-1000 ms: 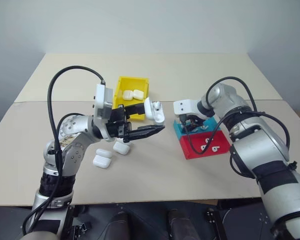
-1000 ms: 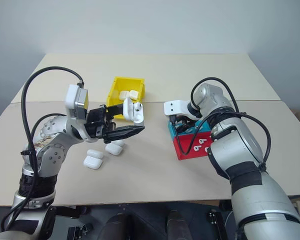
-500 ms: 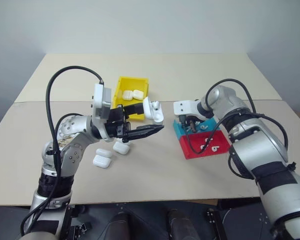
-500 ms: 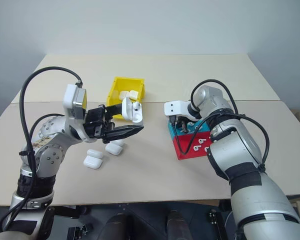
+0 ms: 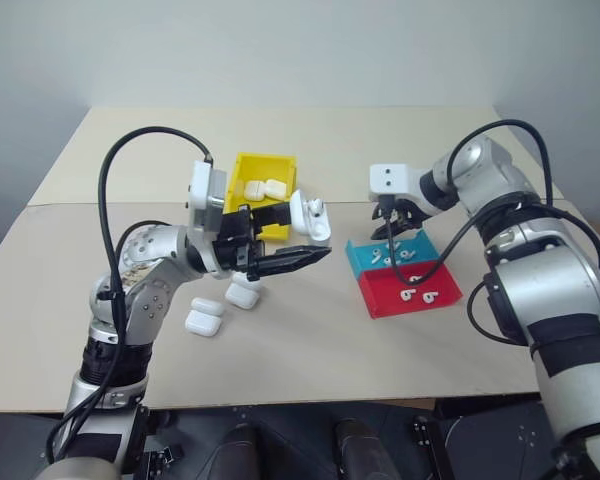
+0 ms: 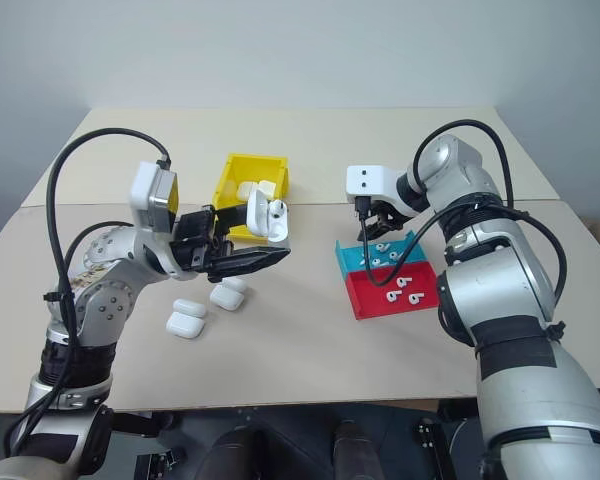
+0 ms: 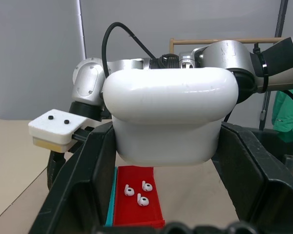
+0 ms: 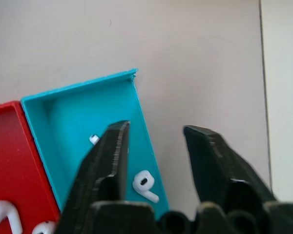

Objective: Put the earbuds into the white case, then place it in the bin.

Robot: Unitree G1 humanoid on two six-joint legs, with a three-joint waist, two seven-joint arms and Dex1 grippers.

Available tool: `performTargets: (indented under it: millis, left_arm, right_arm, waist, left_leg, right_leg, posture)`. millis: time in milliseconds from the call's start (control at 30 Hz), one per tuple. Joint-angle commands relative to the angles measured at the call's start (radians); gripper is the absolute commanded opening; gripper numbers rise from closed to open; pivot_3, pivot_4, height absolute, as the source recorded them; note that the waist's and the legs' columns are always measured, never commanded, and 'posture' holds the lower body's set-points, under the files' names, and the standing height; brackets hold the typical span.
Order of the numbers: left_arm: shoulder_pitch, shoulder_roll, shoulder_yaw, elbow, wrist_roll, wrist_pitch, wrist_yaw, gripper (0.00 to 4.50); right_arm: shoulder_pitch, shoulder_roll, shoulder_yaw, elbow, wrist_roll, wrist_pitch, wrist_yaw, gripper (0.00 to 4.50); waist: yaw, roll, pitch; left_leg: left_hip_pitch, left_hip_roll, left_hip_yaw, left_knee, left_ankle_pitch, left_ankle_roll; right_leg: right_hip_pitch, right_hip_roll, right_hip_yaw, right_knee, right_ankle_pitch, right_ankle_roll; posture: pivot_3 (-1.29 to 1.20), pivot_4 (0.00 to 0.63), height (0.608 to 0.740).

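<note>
Bin [image 5: 250,178] sitting mid-table [image 5: 310,330], with two cases inside [image 5: 264,187]. Open white case [image 5: 308,218] held up just right of it in the left gripper [image 5: 305,255]. Spare cases [image 5: 216,305] lying nearer, down-left. Two trays [image 5: 412,298] off to the right (side by side, touching), earbuds [image 5: 420,294] in both, right gripper [image 5: 392,228] over the farther one.

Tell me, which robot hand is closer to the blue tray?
Right. The right gripper hangs open just above the teal tray; the left gripper, shut on the white case, is well off toward the yellow bin.
</note>
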State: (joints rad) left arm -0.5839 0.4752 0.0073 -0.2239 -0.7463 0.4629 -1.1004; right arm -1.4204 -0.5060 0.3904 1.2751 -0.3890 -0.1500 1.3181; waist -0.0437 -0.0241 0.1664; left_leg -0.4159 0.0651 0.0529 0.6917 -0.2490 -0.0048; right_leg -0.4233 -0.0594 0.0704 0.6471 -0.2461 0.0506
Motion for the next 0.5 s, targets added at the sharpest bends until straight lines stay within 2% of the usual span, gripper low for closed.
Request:
performTargets:
  millis: [33,200,500]
  left_arm:
    - [-0.022,-0.003,0.006,-0.02,-0.003,-0.016,-0.005,2.79]
    - [-0.012,0.0,0.009,-0.029,-0.004,-0.014,-0.001,2.79]
    - [0.011,0.009,0.015,-0.061,-0.016,0.0,0.015,2.79]
  right_arm:
    - [0.017,-0.046,0.036,-0.02,-0.052,-0.079,-0.029,2.65]
    - [0.053,-0.061,0.057,-0.013,-0.089,-0.124,-0.07,2.65]
    - [0.073,-0.052,0.06,0.005,-0.097,-0.155,-0.036,2.65]
  waist:
    - [0.0,0.0,0.0]
    - [0.0,0.0,0.0]
    - [-0.003,0.002,0.001]
  left_leg:
    - [0.0,0.0,0.0,0.0,0.0,0.0]
    - [0.0,0.0,0.0,0.0,0.0,0.0]
    - [0.0,0.0,0.0,0.0,0.0,0.0]
  right_leg:
    - [0.0,0.0,0.0,0.0,0.0,0.0]
    - [0.0,0.0,0.0,0.0,0.0,0.0]
    - [0.0,0.0,0.0,0.0,0.0,0.0]
  posture:
    - [0.0,0.15,0.74]
    - [0.0,0.15,0.74]
    - [0.0,0.15,0.74]
